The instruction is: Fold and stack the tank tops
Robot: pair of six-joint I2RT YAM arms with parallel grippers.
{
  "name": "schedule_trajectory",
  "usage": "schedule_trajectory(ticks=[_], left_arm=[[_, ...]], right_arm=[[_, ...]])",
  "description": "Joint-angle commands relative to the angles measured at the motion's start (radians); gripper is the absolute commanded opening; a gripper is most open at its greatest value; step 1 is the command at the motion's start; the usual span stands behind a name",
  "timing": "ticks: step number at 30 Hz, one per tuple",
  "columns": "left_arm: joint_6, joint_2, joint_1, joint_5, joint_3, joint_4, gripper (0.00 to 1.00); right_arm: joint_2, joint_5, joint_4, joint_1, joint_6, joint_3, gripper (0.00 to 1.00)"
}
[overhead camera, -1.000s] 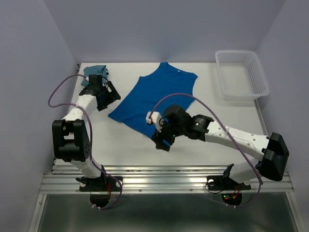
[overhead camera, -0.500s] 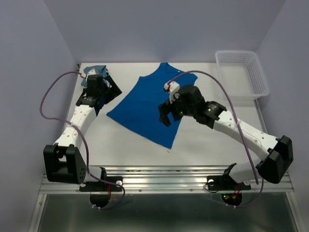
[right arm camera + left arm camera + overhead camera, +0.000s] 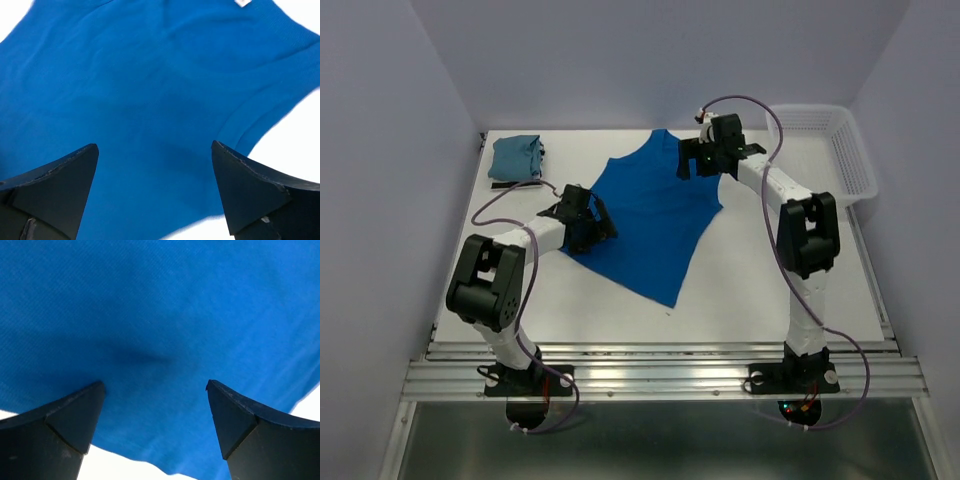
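A royal blue tank top [image 3: 655,215] lies spread flat in the middle of the table, neckline toward the back. My left gripper [image 3: 592,225] hovers open over its left edge; in the left wrist view the blue cloth [image 3: 165,315] fills the space beyond the left gripper [image 3: 155,385], with nothing between its fingers. My right gripper [image 3: 698,165] stands open over the top's far right shoulder. In the right wrist view the right gripper [image 3: 155,146] frames the blue fabric [image 3: 150,75] and grips nothing. A teal tank top [image 3: 515,158] sits folded at the back left corner.
A white lattice basket [image 3: 850,165] stands at the back right, just right of the right arm. Bare white table [image 3: 790,290] shows to the right of and in front of the blue top. Purple walls close in the back and sides.
The left gripper left the folded teal top and came right to the blue top's left edge. The right gripper moved from the near hem back to the far right shoulder. Both jaws widened.
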Motion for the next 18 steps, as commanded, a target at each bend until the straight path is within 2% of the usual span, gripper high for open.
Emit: schedule_trajectory(ticks=[1,6,11,13,14,15,18], left_arm=[[0.018,0.082,0.007,-0.027,0.07,0.014,0.99],[0.054,0.204,0.024,-0.046,0.164,-0.038,0.99],[0.091,0.283,0.059,-0.069,0.259,-0.098,0.99],[0.121,0.306,0.068,-0.07,0.311,-0.118,0.99],[0.14,0.337,0.073,-0.064,0.335,-0.127,0.99],[0.158,0.354,0.074,-0.063,0.39,-0.158,0.99],[0.186,0.406,0.073,-0.032,0.46,-0.18,0.98]], right_arm=[[0.144,-0.076,-0.023,-0.039,-0.018,0.189,1.0],[0.276,-0.097,-0.016,-0.039,-0.017,0.23,1.0],[0.255,-0.044,0.026,-0.067,0.077,0.091,1.0],[0.185,0.013,0.064,-0.067,0.136,-0.064,1.0],[0.151,0.028,0.137,-0.067,0.158,-0.133,1.0],[0.079,0.044,0.179,-0.067,0.176,-0.275,1.0],[-0.022,0.071,0.28,-0.076,0.261,-0.457,1.0]])
